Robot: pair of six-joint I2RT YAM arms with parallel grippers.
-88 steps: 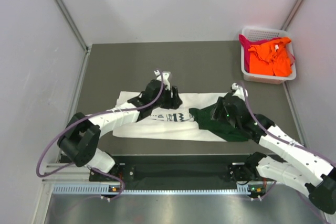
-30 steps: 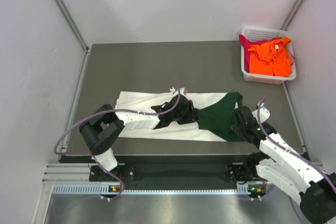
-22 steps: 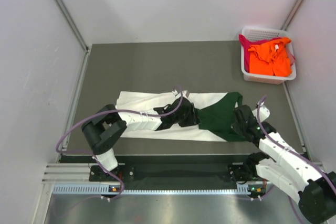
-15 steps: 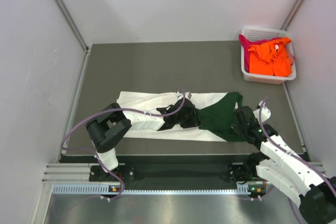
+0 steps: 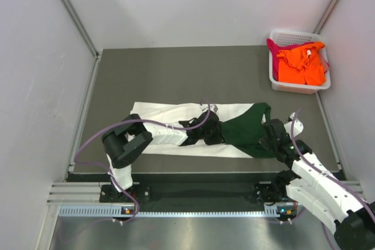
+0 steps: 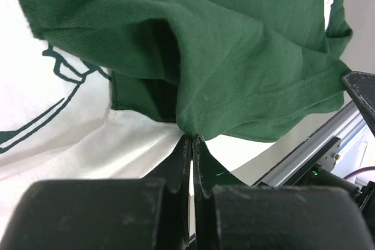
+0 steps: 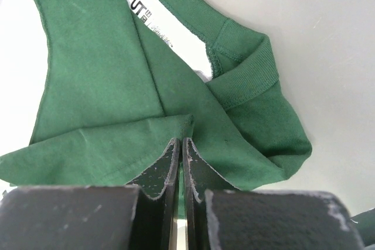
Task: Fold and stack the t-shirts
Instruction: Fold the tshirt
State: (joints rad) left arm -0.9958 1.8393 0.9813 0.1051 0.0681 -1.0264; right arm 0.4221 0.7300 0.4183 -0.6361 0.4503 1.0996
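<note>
Pinching green cloth of the t-shirt (image 5: 241,128), left end effector (image 6: 191,139) and right end effector (image 7: 180,142) stand closed.

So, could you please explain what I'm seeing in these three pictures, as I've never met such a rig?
Two robot arms stand at the near edge of the table. The wide picture comes from a fixed camera above and behind them; the other two come from cameras on each wrist, looking past the fingers. On it lies a white and green t-shirt. The left gripper and the right gripper are shut, each seemingly pinching its green cloth. In the far right corner, a basket holds an orange shirt and a magenta shirt.
</note>
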